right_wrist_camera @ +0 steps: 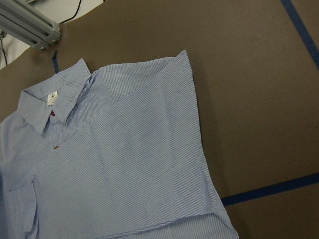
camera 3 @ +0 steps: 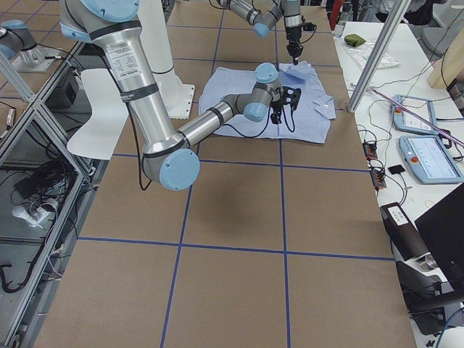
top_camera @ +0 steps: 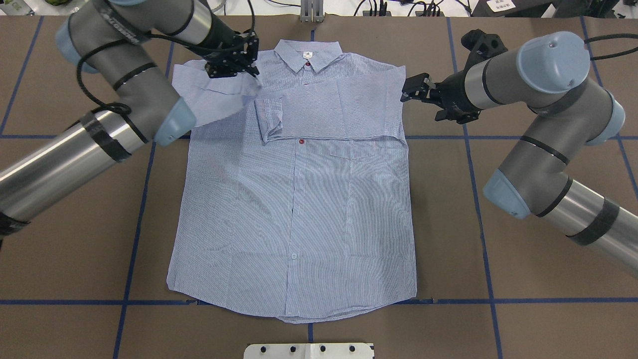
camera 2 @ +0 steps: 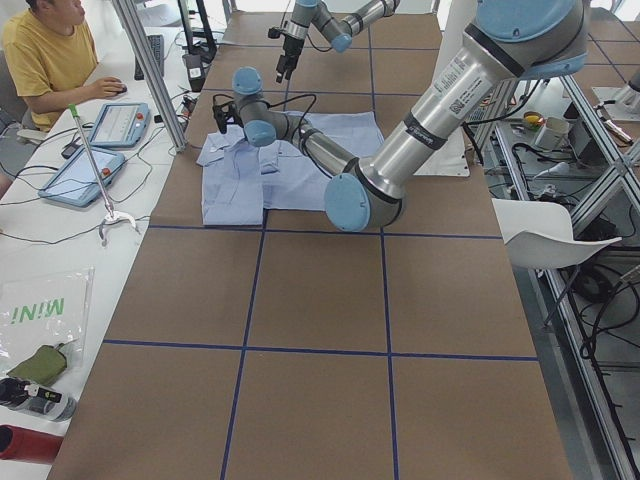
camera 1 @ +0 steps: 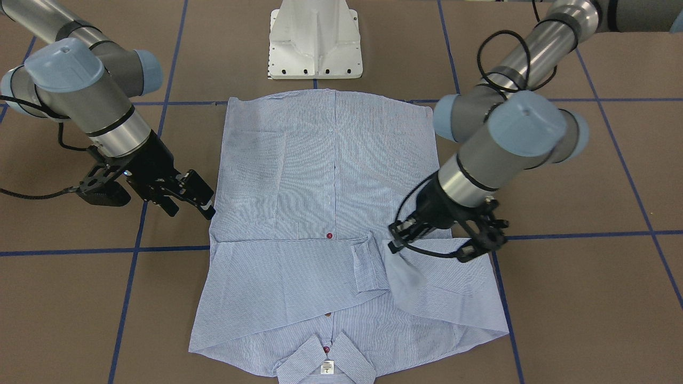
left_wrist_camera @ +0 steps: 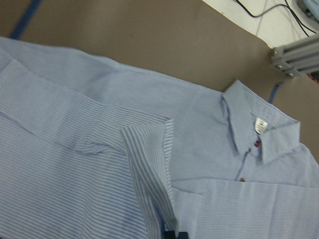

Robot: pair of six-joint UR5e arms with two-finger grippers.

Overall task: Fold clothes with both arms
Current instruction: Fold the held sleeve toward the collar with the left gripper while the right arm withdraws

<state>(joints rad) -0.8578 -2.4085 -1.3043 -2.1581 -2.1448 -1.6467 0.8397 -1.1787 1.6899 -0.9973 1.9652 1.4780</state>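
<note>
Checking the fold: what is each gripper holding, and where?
Left gripper pinches the shirt by its sleeve, near the end; right gripper is open, holding nothing.

The shirt (top_camera: 319, 209) is finely striped pale blue and white, its buttons (top_camera: 301, 142) dark red, the table (top_camera: 523, 259) brown.

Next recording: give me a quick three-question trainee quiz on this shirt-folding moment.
1. True or false: the right gripper holds nothing.
2. What does the left gripper grip? A. the collar B. a sleeve C. the hem
3. How many sleeves lie flat across the chest of the shirt?
Key: 1 true, it is open beside the shirt. 2 B, lifted off the shirt. 3 one, the folded sleeve.
</note>
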